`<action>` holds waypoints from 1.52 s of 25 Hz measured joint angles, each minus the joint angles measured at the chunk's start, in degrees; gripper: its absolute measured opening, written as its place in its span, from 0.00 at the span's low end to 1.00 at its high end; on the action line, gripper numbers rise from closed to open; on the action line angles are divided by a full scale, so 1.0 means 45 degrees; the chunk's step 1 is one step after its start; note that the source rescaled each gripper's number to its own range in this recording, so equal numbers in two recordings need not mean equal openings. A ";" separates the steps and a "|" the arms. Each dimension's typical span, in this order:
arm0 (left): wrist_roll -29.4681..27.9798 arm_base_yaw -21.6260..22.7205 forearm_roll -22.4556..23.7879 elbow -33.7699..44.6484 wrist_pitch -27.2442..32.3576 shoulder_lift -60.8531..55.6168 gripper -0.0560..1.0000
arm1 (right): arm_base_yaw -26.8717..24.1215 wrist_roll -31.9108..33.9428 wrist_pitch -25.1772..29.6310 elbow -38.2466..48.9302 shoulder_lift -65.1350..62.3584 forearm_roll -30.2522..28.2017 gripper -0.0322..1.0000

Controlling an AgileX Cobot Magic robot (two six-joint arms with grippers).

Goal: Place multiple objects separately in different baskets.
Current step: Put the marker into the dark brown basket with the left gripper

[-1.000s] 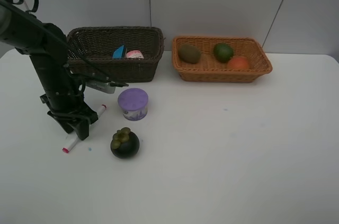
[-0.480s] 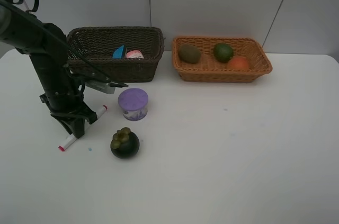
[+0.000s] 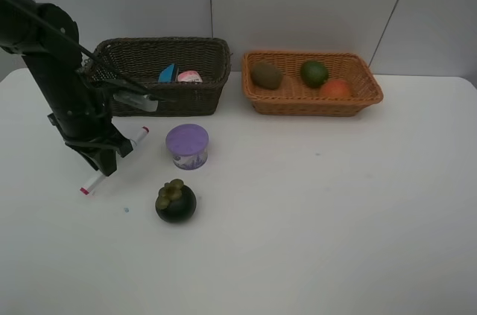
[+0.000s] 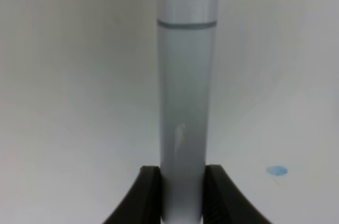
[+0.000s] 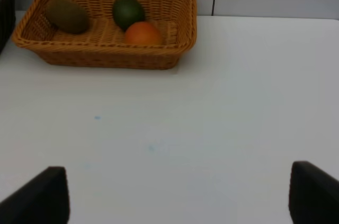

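My left gripper (image 3: 104,164) is shut on the white marker (image 3: 137,138), which juts out past both sides of the fingers with its red-tipped end low near the table. The left wrist view shows the marker (image 4: 188,102) clamped between the two dark fingers (image 4: 145,195). The purple-lidded tub (image 3: 186,145) and the dark mangosteen (image 3: 176,202) sit on the table just right of the gripper. The dark brown basket (image 3: 216,69) holds the blue block (image 3: 168,73) and the pink bottle (image 3: 189,76). The light basket (image 3: 369,84) holds the kiwi (image 3: 266,74), lime (image 3: 314,73) and orange-red fruit (image 3: 336,88). My right gripper (image 5: 180,197) stands open, out of the exterior high view.
The white table (image 3: 335,203) stretches bare across the middle and right. A grey panelled wall runs behind both baskets. The light basket (image 5: 32,38) with its fruit lies ahead of the right gripper. A small blue speck (image 4: 276,170) marks the table near the marker.
The left gripper closed on the marker, then rose, lifting the marker off the table. Tub, mangosteen and baskets stayed put.
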 joint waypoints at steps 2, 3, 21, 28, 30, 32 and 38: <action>0.0000 0.0000 0.0000 0.0000 0.0027 -0.0665 0.06 | 0.0000 0.0000 0.0000 0.0000 0.0000 0.0000 1.00; 0.0000 0.0000 0.0000 0.0000 0.0026 -0.1048 0.06 | 0.0000 0.0000 0.0000 0.0000 0.0000 0.0000 1.00; -0.0445 0.0014 0.0098 -0.3375 -0.3624 -0.1867 0.06 | 0.0000 0.0000 0.0000 0.0000 0.0000 0.0000 1.00; -0.0692 0.0227 0.0098 -0.5734 -0.4330 0.1069 0.06 | 0.0000 0.0000 0.0000 0.0000 0.0000 0.0000 1.00; -0.0705 0.0288 0.0299 -0.6076 -0.4543 0.1765 0.06 | 0.0000 0.0000 0.0000 0.0000 0.0000 0.0000 1.00; -0.0705 0.0369 0.0728 -0.6155 -0.4948 0.2380 0.06 | 0.0000 0.0000 0.0000 0.0000 0.0000 0.0000 1.00; -0.0666 0.0440 0.2347 -0.6171 -0.5378 0.3566 0.06 | 0.0000 0.0000 0.0000 0.0000 0.0000 0.0000 1.00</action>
